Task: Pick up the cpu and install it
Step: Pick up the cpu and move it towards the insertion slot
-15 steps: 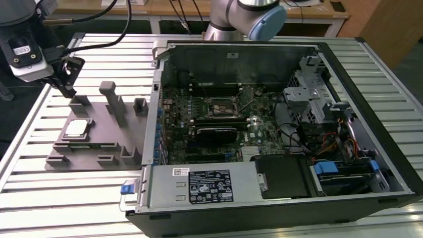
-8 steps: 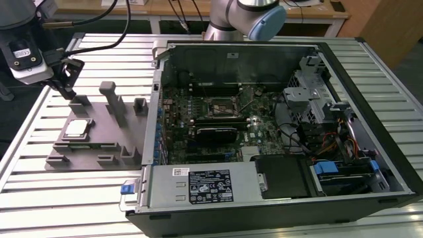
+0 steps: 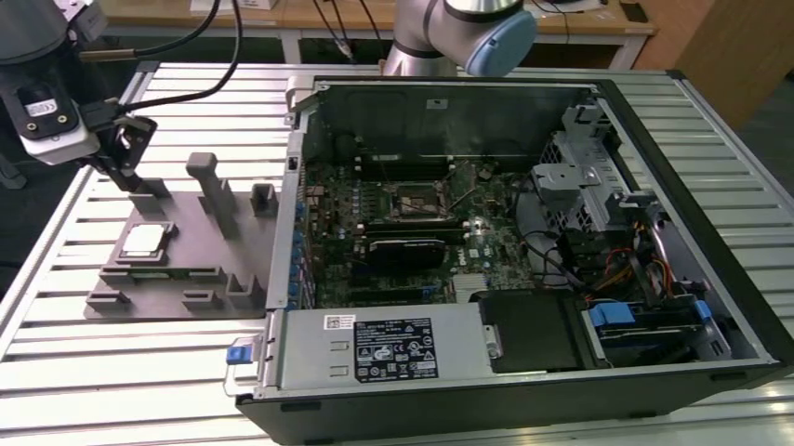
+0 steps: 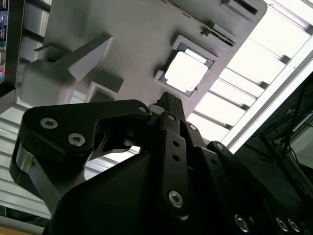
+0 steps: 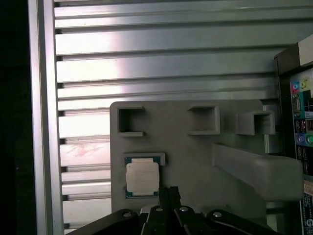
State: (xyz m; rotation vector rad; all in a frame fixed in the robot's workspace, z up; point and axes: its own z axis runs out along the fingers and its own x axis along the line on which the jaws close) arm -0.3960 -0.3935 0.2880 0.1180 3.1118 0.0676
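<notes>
Hovers the gripper above the grey fixture tray, jaws together and gripping nothing. Shows, in the first wrist view, the cpu lying flat in a tray recess, near the gripper's tip but apart from it. Sets the open computer case beside the tray, toward the exterior view's right.

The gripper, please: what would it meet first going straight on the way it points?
Probably the grey fixture tray, just beside the cpu rather than on it, though depth is unclear.

Shiny metal-topped cpu, matt plastic tray, ribbed glossy metal table.
</notes>
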